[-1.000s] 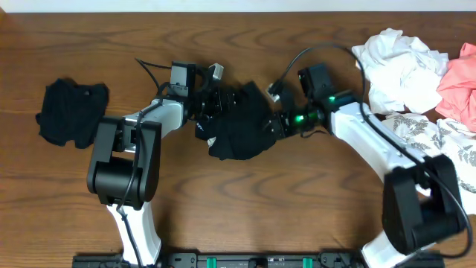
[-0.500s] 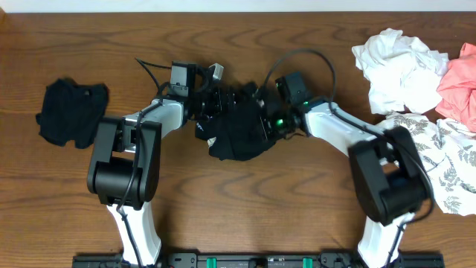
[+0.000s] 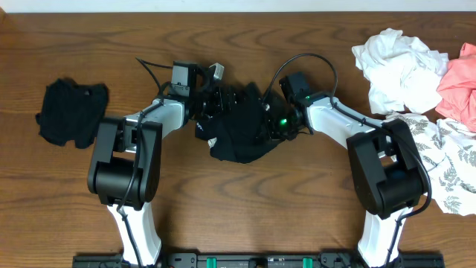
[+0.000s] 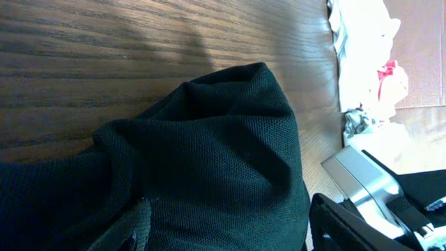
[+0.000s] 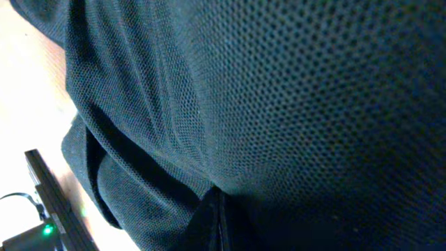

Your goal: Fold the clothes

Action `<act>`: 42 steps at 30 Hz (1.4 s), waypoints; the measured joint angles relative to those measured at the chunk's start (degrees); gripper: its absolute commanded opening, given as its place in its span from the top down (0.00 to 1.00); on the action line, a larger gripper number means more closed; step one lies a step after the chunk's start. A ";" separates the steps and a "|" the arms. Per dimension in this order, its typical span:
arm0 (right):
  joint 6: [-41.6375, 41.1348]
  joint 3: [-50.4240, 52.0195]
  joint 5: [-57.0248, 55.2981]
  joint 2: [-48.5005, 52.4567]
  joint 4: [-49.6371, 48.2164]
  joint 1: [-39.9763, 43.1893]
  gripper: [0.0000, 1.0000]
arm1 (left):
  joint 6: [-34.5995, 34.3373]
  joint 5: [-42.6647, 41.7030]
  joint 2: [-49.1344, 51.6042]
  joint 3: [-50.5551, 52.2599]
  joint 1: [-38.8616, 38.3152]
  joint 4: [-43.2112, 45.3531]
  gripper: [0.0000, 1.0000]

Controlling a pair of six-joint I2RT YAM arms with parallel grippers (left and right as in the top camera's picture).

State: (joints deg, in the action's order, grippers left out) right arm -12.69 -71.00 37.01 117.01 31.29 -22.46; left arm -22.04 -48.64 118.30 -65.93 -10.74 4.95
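A crumpled black mesh garment [image 3: 242,132] lies mid-table. My left gripper [image 3: 218,100] is at its upper left edge. In the left wrist view its fingers [image 4: 226,233] stand wide apart with the black cloth [image 4: 209,153] bulging between them. My right gripper [image 3: 269,125] is pressed into the garment's right side. In the right wrist view its fingertips [image 5: 216,209] are closed together, pinching a fold of the cloth [image 5: 279,84], which fills most of the view.
A second black garment [image 3: 71,112] lies bunched at the far left. A pile of clothes sits at the right: white [image 3: 394,63], pink [image 3: 461,78] and a leaf-patterned one [image 3: 439,145]. The right arm's housing [image 4: 376,181] is close beside my left gripper.
My right arm swung left over the black garment, then came down and closed its fingers on the cloth. My left arm has not moved.
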 measured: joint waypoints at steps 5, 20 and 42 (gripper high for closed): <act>-0.15 -0.13 -0.37 0.00 -0.31 0.00 0.95 | -0.02 0.20 0.00 0.00 -0.04 0.11 0.26; 1.18 -7.63 -4.42 -0.09 8.44 0.31 0.90 | 1.53 2.99 -6.62 0.90 0.79 1.68 0.02; -5.79 -13.60 -30.12 -3.10 10.05 -1.55 0.84 | 5.95 21.84 -13.55 1.22 10.16 -22.14 0.02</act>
State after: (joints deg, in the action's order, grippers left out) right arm -18.48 -84.60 6.90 113.91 41.34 -24.01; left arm -16.10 -26.81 104.75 -64.71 -0.58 -17.19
